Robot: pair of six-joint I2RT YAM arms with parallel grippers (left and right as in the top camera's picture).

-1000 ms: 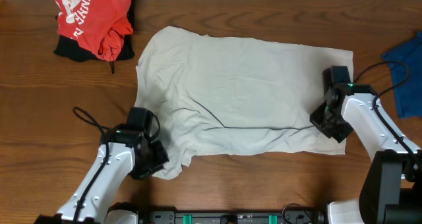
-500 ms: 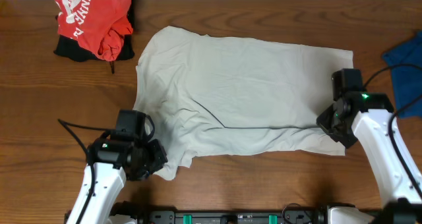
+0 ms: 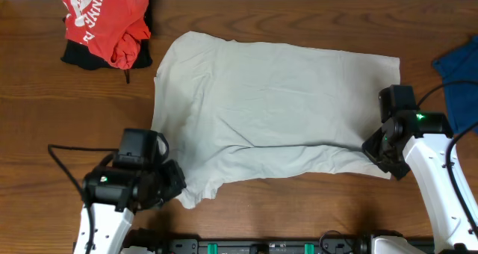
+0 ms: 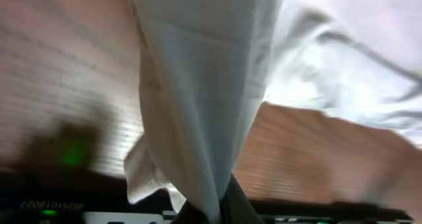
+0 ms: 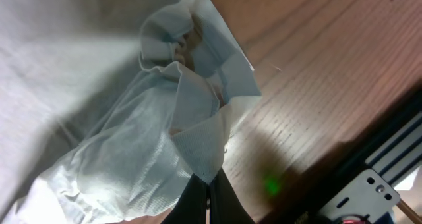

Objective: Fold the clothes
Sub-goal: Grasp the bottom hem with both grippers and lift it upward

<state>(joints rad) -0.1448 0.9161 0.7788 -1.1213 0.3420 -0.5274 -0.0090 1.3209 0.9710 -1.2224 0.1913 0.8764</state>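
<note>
The clothes are one large pale beige shirt (image 3: 276, 108), spread across the middle of the wooden table. My left gripper (image 3: 174, 185) is shut on its near left corner. In the left wrist view a band of fabric (image 4: 198, 105) runs up taut from my left gripper (image 4: 214, 212). My right gripper (image 3: 379, 151) is shut on the near right corner. In the right wrist view bunched cloth (image 5: 178, 118) rises from the closed right gripper (image 5: 208, 192), lifted a little off the wood.
A red garment with white lettering (image 3: 104, 22) lies on black fabric (image 3: 75, 56) at the far left. A blue cloth (image 3: 459, 82) sits at the right edge. A black rail (image 3: 269, 246) runs along the table's front edge.
Both arms have risen, the right arm also drawing back a little towards the front edge and rightwards. The shirt's near edge has been pulled with them and lies straighter.
</note>
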